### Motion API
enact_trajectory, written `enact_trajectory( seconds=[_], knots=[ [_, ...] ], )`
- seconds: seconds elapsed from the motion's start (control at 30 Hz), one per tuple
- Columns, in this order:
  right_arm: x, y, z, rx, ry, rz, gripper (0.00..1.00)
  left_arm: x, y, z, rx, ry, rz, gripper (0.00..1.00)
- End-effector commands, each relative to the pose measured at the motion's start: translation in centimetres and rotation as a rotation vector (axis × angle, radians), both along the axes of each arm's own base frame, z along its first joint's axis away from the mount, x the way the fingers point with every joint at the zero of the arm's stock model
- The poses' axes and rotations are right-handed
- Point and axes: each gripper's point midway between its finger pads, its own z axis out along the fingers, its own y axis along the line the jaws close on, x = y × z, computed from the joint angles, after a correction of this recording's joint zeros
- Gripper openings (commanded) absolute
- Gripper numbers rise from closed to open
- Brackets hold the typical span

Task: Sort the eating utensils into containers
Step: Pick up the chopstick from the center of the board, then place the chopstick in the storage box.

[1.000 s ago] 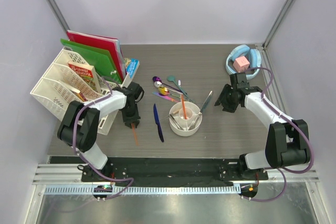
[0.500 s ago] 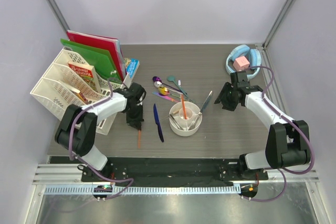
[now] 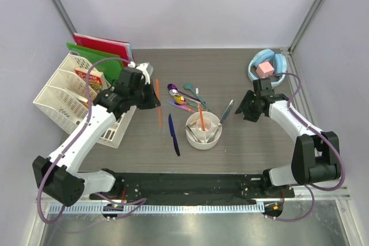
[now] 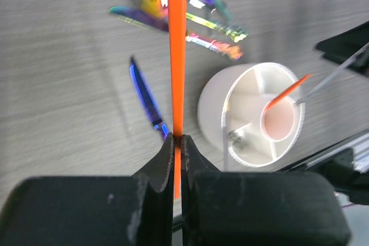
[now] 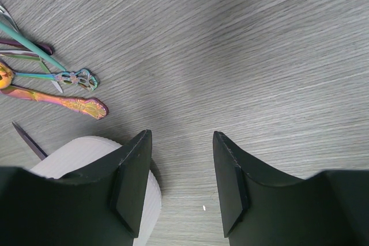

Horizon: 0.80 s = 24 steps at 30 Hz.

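Left wrist, left tool [image 4: 177, 143] pinching orange chopstick [image 4: 176, 56]

Bright, even light, soft shadows; left wrist view blurs the eating utensils [image 4: 214, 44], perhaps from motion.

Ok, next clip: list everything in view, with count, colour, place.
divided cup: one, white, table centre
orange chopstick: one, orange, held above the table by the left gripper
second orange chopstick: one, orange, standing in the cup's centre compartment
silver utensils: at least two, silver, in the cup's outer compartments
knife: one, dark blue, left of the cup
loose utensils: several, purple, teal, gold, iridescent, behind the cup
file rack: one, white, far left
folders: two, red and green, behind the rack
headphones: one pair, light blue, back right corner
cube: one, pink, on the headphones
left gripper: one, black, shut on the orange chopstick
right gripper: one, black, open and empty, right of the cup
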Motion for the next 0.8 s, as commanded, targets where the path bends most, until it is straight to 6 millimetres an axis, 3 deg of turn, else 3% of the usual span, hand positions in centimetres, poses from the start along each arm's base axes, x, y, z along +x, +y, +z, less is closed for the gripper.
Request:
enact_trajectory(
  seconds=[0.0,0.17,0.2,0.23,0.3,0.33,0.6,0.77],
  knots=[
    [1.7,0.5,1.3,0.032,-0.05,-0.01,0.53,1.8,-2.7,3.3,-0.136,-0.097,-0.03,0.0],
    [1.8,0.7,1.3,0.042,-0.045,-0.007,0.52,3.7,-6.1,4.8,-0.193,-0.151,-0.09,0.0],
    [1.8,0.8,1.4,0.043,-0.048,-0.007,0.53,3.8,-7.3,4.0,-0.174,-0.135,-0.133,0.0],
    [1.8,0.8,1.4,0.044,-0.048,-0.008,0.53,4.0,-8.1,5.0,-0.181,-0.151,-0.155,0.0],
    [1.7,0.7,1.4,0.04,-0.045,-0.008,0.53,3.9,-9.8,4.3,-0.166,-0.137,-0.206,0.0],
    [1.7,0.7,1.3,0.04,-0.045,-0.008,0.52,4.0,-10.3,4.8,-0.172,-0.148,-0.223,0.0],
    [1.7,0.6,1.3,0.034,-0.046,-0.014,0.53,3.1,-13.8,2.9,-0.112,-0.149,-0.325,0.0],
    [1.7,0.6,1.3,0.035,-0.042,-0.007,0.52,2.9,-15.0,0.5,-0.076,-0.171,-0.362,0.0]
  ],
)
